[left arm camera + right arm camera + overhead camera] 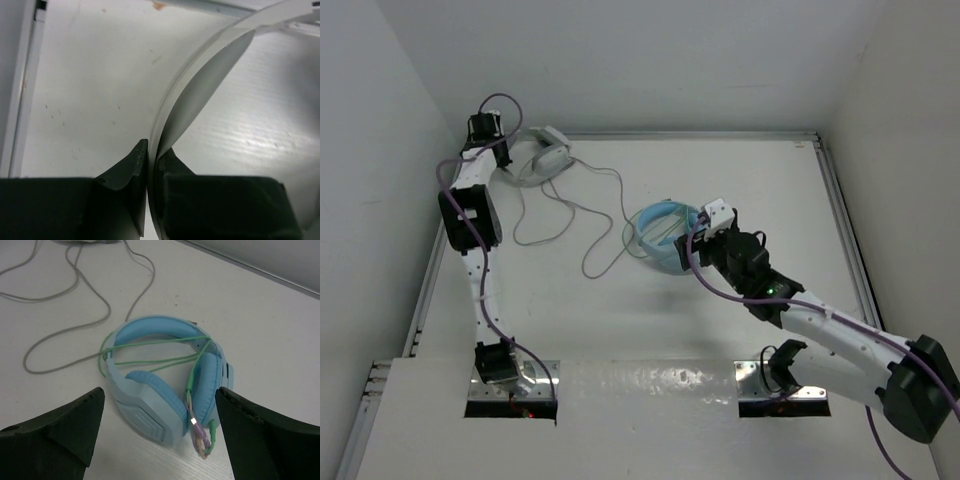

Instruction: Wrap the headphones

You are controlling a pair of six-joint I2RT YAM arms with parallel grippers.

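The white and light-grey headphones (542,155) lie at the far left of the table. Their thin grey cable (582,215) loops loosely toward the middle and shows in the right wrist view (75,325). My left gripper (492,140) is shut on the wide headband (200,95), which curves up from between the fingertips (135,165) in the left wrist view. My right gripper (160,415) is open and empty, just above the light blue headphones (160,390), apart from them.
The light blue headphones (665,232) lie mid-table with a green cable (150,347) wound around them. Walls close the table on the left, back and right; a raised rail (845,230) runs along the right edge.
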